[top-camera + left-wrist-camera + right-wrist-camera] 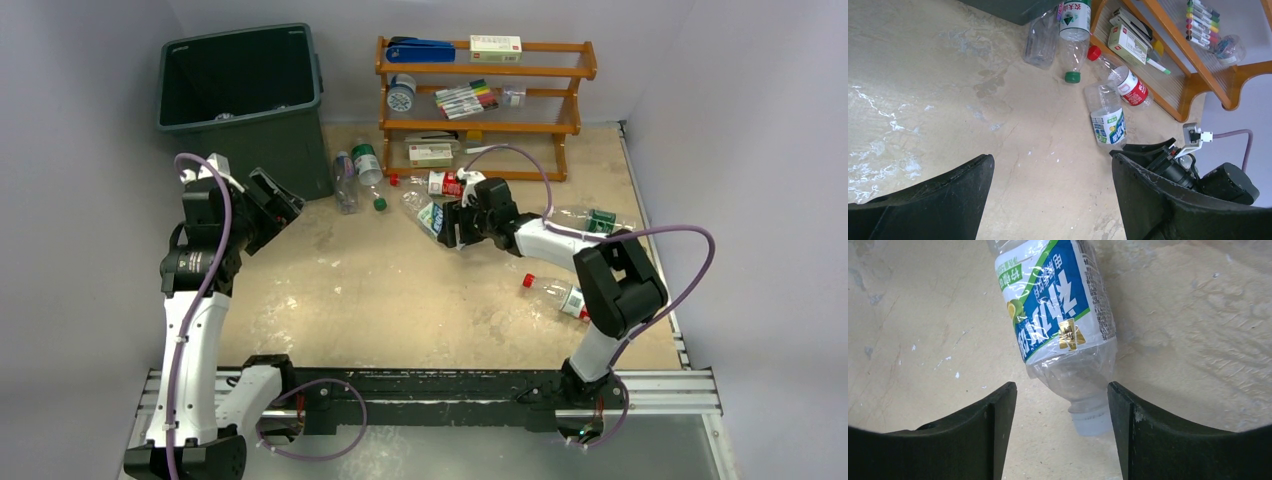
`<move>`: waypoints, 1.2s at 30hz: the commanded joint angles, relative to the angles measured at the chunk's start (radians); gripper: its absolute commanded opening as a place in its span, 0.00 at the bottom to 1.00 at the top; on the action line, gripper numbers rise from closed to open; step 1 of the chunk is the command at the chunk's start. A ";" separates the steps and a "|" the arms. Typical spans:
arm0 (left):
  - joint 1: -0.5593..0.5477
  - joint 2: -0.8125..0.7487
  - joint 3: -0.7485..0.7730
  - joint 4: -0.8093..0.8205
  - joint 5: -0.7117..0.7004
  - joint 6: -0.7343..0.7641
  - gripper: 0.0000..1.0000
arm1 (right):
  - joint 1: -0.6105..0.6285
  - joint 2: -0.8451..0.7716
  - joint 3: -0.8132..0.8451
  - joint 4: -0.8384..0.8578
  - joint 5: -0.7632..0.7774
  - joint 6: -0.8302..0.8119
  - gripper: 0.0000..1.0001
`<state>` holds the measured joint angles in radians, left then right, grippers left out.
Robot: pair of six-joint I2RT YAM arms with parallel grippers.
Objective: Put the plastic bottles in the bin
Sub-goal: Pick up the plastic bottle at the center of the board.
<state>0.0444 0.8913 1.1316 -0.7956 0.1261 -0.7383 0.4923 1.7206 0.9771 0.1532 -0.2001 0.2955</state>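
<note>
Clear plastic bottles lie on the table. One with a blue-green label (1055, 315) points its white cap (1090, 422) between the fingers of my right gripper (1062, 390), which is open: the right finger touches the bottle's neck and the left finger stands apart. From above, that bottle (428, 214) lies just ahead of the right gripper (447, 228). Others lie near it: a red-label one (435, 183), a green-label one (366, 165), a plain one (345, 182). Two more (590, 220) (555, 293) lie to the right. My left gripper (1052, 157) hangs open over bare table beside the bin (240, 85).
An orange wooden rack (485, 100) at the back holds marker pens (465, 98), small boxes and a blue stapler. Grey walls close in the table on the left, back and right. The arms' mounting rail (450, 390) runs along the near edge.
</note>
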 commanded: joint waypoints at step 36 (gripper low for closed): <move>-0.242 0.106 -0.024 0.268 0.051 -0.159 0.88 | 0.036 -0.289 -0.019 -0.202 0.016 0.062 0.27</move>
<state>-0.1051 0.9901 1.1286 -0.6830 0.2081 -0.8085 0.5282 1.5078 0.9512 -0.0261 -0.1165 0.3256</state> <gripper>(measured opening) 0.879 0.389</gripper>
